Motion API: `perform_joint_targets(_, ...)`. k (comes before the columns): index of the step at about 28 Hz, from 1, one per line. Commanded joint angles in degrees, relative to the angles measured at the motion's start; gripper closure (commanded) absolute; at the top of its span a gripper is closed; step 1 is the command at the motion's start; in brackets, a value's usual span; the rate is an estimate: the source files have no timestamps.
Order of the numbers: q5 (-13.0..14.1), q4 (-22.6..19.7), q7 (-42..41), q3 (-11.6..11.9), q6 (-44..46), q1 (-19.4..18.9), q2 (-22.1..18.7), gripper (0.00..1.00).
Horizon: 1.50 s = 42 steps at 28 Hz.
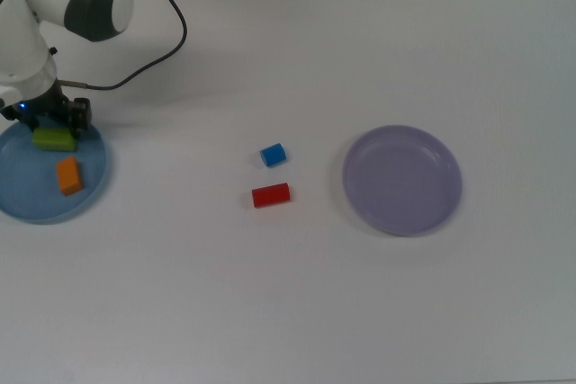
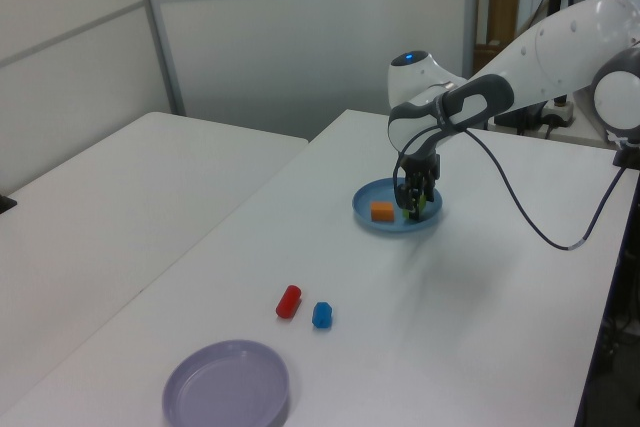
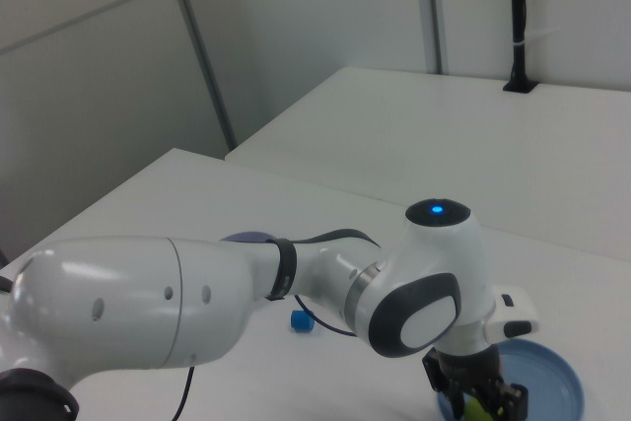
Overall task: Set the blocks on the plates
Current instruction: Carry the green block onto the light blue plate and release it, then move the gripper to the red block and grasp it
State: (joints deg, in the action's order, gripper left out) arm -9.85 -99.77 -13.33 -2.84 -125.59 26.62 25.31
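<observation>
Gripper: the gripper (image 1: 56, 129) hung over the light blue plate (image 1: 27, 206) at the top view's left edge, its fingers pinching the green block (image 1: 54, 139).
Green block: it sat between the fingers above the plate's far part in the top view — whether it touched the plate's surface cannot be told. In the left view it showed as a sliver of green (image 2: 417, 209) under the gripper (image 2: 414, 205); in the right view a bit of yellow-green (image 3: 476, 409) showed between the dark fingers.
Orange block: the orange block (image 1: 68, 175) lay on the light blue plate, just beside the green one and nearer the plate's middle (in the left view (image 2: 382, 211) it lay to the gripper's left).
Light blue plate: it stood on the white table (image 1: 297, 303), seen also in the left view (image 2: 375, 224) and in the right view (image 3: 557, 382).
Blue block: the blue block (image 1: 273, 155) lay on the bare table between the two plates.
Red block: the red block (image 1: 270, 195) lay just beside the blue one — apart from it, on neither plate.
Lavender plate: the lavender plate (image 1: 401, 181) lay well apart toward the top view's right, with nothing on it.
Arm: the white arm (image 2: 540, 47) reached in from the left view's right, a black cable (image 2: 520, 209) trailing from it.
</observation>
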Motion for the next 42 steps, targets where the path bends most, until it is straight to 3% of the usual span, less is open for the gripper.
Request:
perform_joint_targets(1, 1.06, 0.19, -1.26, 0.11, -1.85, -0.78, 1.05, 0.19)
perform_joint_targets(3, 1.06, 0.19, -1.17, 0.02, -2.03, -0.87, 1.15, 0.18)
perform_joint_targets(7, 1.41, 1.77, -0.47, -0.33, -2.47, -0.96, 1.15, 0.02)
perform_joint_targets(11, 2.38, 2.39, 0.23, -0.77, -2.21, -1.40, 0.18, 0.00)
perform_joint_targets(14, 5.63, 3.36, 0.76, -0.86, -1.68, -2.10, -2.19, 0.00)
perform_joint_targets(17, 8.26, 3.36, 0.85, -1.12, -0.19, -3.94, -3.51, 0.00)
perform_joint_targets(20, 9.06, 3.44, 2.86, -1.73, 0.08, -7.44, -3.51, 0.00)
perform_joint_targets(27, 9.06, 3.36, 7.09, -1.82, -0.18, -16.68, -2.81, 0.00)
perform_joint_targets(34, 8.98, 3.36, 6.92, -1.82, -0.27, -22.13, -2.37, 0.00)
perform_joint_targets(39, 7.66, 3.44, 6.83, -1.73, -0.88, -25.65, 0.53, 0.00)
perform_joint_targets(42, 5.46, 3.44, 7.18, -1.73, -2.11, -26.88, 2.28, 0.00)
